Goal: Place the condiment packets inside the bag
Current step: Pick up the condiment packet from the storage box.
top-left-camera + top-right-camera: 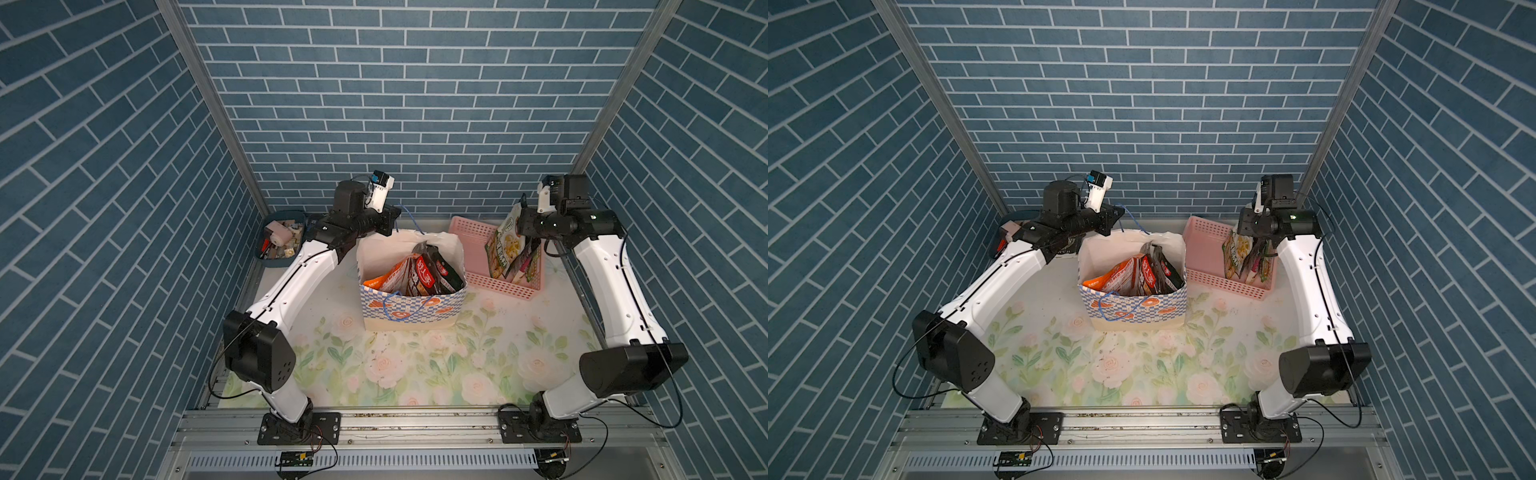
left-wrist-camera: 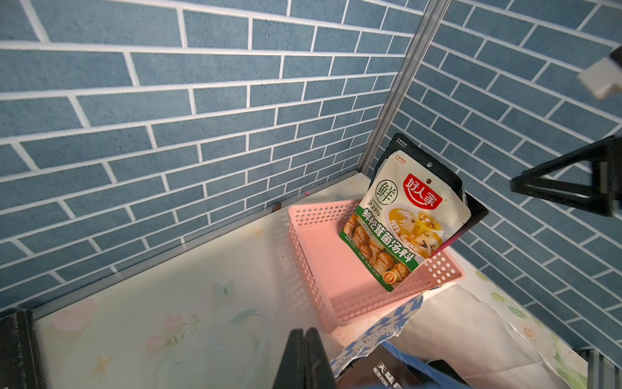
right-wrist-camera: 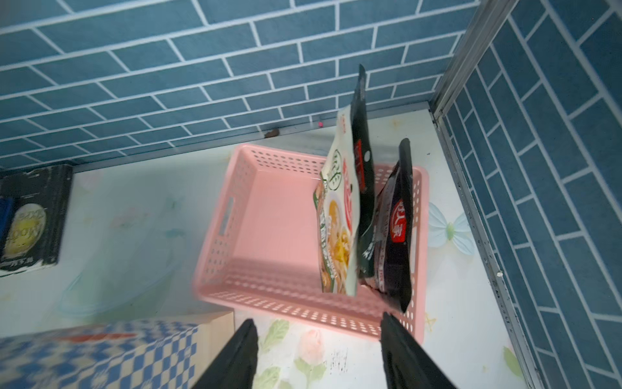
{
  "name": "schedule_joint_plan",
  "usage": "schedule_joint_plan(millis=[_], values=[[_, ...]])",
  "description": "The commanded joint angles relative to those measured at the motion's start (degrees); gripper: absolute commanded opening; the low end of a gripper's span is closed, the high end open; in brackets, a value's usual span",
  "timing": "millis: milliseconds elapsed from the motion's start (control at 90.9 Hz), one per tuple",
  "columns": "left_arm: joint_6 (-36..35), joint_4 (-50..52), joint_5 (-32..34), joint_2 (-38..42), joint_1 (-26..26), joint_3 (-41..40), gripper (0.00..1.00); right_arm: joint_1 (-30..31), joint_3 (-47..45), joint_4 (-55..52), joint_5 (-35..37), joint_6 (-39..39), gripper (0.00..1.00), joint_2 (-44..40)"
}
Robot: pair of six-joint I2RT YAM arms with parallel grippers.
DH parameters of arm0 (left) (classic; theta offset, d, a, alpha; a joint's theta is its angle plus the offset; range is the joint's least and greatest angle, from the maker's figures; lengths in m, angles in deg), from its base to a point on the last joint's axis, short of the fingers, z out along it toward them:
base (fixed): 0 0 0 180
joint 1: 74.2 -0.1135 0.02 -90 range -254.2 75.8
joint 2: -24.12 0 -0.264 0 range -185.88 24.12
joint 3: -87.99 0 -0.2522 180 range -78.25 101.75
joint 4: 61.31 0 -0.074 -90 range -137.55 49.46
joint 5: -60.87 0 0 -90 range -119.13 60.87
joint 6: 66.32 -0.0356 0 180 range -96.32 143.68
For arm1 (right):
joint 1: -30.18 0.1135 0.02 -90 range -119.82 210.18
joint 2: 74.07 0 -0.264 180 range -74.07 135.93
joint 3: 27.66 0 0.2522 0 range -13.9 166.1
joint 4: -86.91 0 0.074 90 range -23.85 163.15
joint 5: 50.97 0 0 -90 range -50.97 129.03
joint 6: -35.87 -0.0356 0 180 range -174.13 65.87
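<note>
Pink basket (image 1: pixel 494 282) sits just beside the bag (image 1: pixel 411 309), on the right arm's side, and some condiment packets (image 1: pixel 511 253) stand in it. The green and white packet (image 2: pixel 400 222) is the one nearest the bag, and black packets (image 3: pixel 397 229) lean behind it. Orange and black packets (image 1: pixel 424 274) are inside the bag and poke up near its rim. The job looks partly done, and the step now seems to be getting the next packet from the basket.

The right gripper (image 3: pixel 319 357) hangs above the end of the basket away from the bag, with its jaws spread wide and nothing between them. The left gripper (image 2: pixel 304 360) is at the far rim of the bag with its jaws pressed together; I cannot tell if they pinch any part of the bag.

Next, I think the right gripper must come down on the top edge of one packet, squeeze it, lift it out and carry it over the open bag
</note>
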Motion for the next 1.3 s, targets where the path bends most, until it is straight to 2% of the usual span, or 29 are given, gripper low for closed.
schedule_joint_plan(millis=[0, 110, 220, 495, 825, 1056, 1287], values=[[-0.1, -4.2, -1.2, 3.1, -0.3, -0.4, 0.00, -0.3, 3.2, 4.8, -4.4, 4.2, 0.61, 4.8], [-0.2, -4.3, -1.1, 3.2, -0.3, -0.9, 0.00, -0.4, 8.7, 4.6, -5.8, 4.6, 0.61, 9.5], [-0.1, -4.4, -1.1, 3.3, -0.3, -1.0, 0.00, -1.0, 10.9, 5.1, -3.5, 4.7, 0.61, 12.7], [-0.1, -4.3, -1.2, 3.2, -0.3, -0.9, 0.00, -2.8, 9.8, 5.5, 2.2, 4.4, 0.61, 16.1], [-0.3, -4.2, -0.9, 3.0, -0.2, -1.1, 0.00, -2.9, 6.0, 6.8, -1.3, 3.8, 0.58, 19.3], [-0.5, -4.2, -0.8, 2.8, -0.2, -1.2, 0.00, -2.8, 3.8, 8.5, 1.1, 3.4, 0.57, 18.3], [-0.5, -4.2, -0.8, 2.6, -0.3, -1.3, 0.00, -2.9, 8.1, 3.9, 9.5, 4.7, 0.68, 16.2]])
